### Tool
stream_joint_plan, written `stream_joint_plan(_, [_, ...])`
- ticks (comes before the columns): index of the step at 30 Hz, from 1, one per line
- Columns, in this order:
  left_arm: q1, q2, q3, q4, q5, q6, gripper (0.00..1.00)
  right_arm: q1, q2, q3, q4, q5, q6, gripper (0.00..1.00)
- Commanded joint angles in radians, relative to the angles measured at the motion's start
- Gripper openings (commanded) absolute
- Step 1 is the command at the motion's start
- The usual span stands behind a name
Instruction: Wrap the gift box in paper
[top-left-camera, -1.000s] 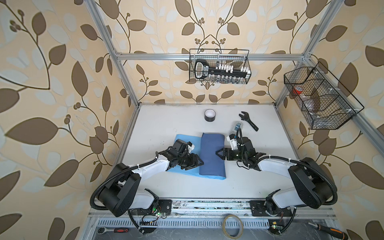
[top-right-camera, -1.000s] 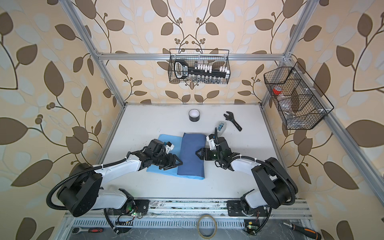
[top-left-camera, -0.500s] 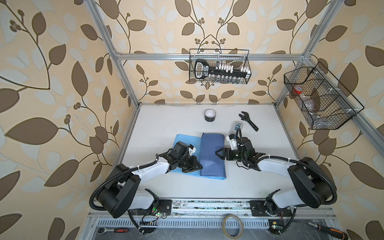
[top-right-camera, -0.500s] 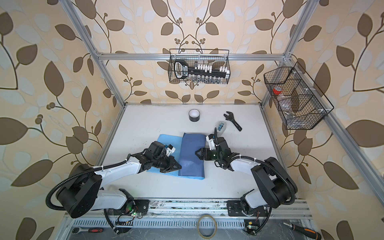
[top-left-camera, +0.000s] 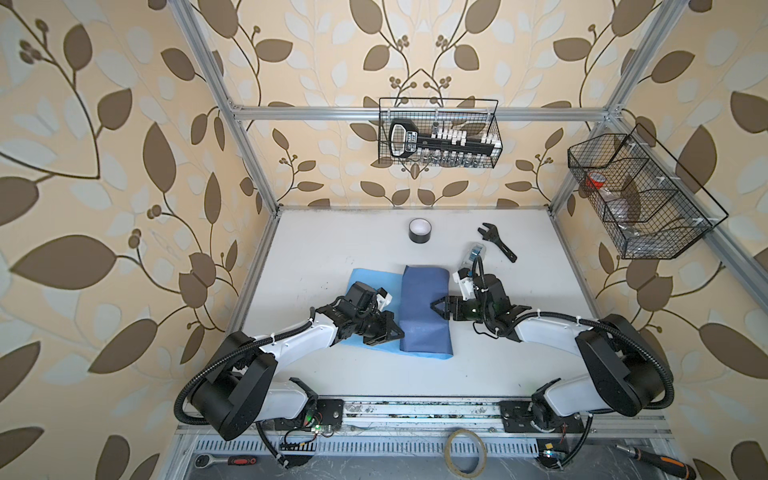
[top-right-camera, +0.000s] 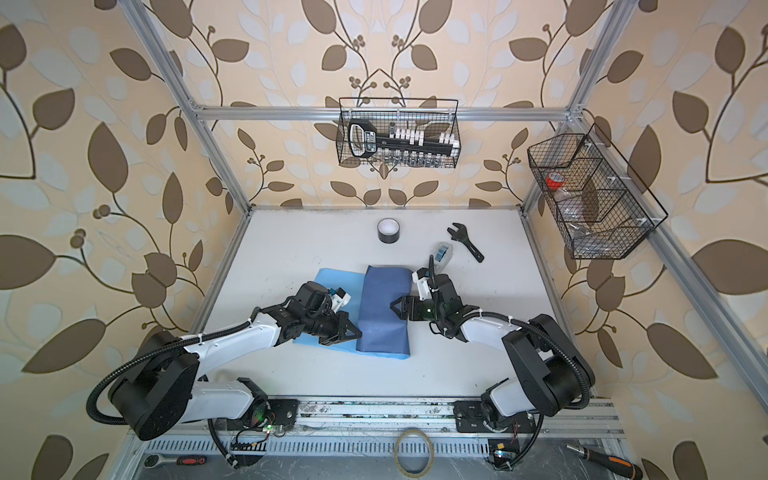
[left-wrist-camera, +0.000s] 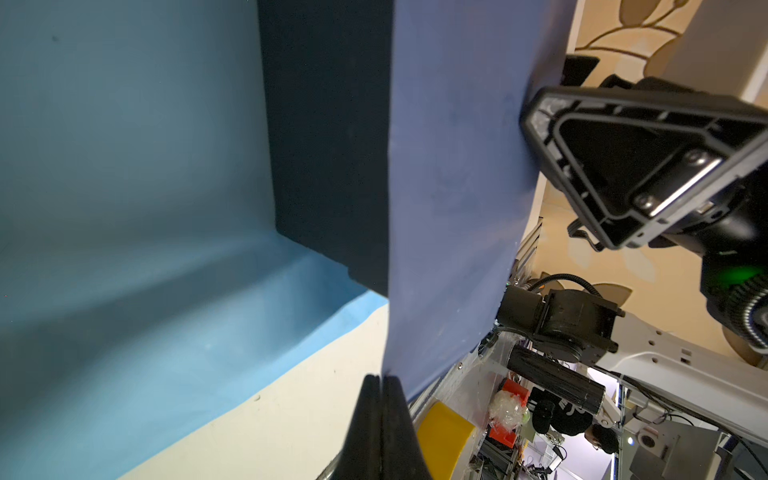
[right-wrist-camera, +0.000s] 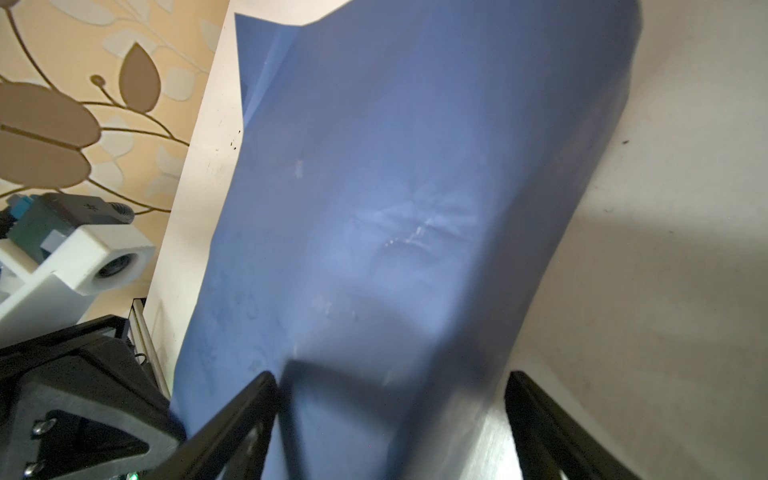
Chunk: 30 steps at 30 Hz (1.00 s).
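- Box: dark navy, lying on the paper. It is covered in both top views, and one side shows bare in my left wrist view.
- Paper: the slate face is folded over the box top. The light-blue face lies flat to the box's left.
- My left gripper: clenched, tips at the fold's free edge, left of the box. I cannot tell whether paper is caught.
- My right gripper: spread wide over the box's right edge, grasping nothing.

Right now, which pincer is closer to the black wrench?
Right. The right pincer is at the edge of the paper nearest the wrench; the left pincer is at its opposite side, farther off.
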Motion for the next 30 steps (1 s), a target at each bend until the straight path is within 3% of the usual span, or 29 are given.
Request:
stream_joint_plan(1, [0.016,-0.037,0.037,-0.044,-0.018,0.038,0.0,-0.004,0.002,-0.008,-0.107,0.045,-0.032,0.86])
stream_joint_plan(13, [0.027,-0.004,0.046,-0.062,-0.064,0.062,0.01,-0.004,0.008,-0.011,-0.107,0.048,-0.033,0.87])
stream_joint_plan(16, [0.026,-0.009,0.045,-0.065,-0.075,0.06,0.12,-0.004,0.01,-0.017,-0.102,0.048,-0.031,0.86])
stream_joint_plan(21, [0.028,-0.055,0.068,-0.093,-0.123,0.057,0.46,-0.003,0.009,-0.02,-0.099,0.048,-0.027,0.86])
stream_joint_plan(24, [0.029,-0.07,0.11,-0.119,-0.172,0.058,0.58,-0.001,0.009,-0.022,-0.098,0.047,-0.026,0.86])
stream_joint_plan(30, [0.041,0.049,0.244,-0.12,-0.196,0.088,0.64,0.002,0.015,-0.025,-0.09,0.043,-0.024,0.86])
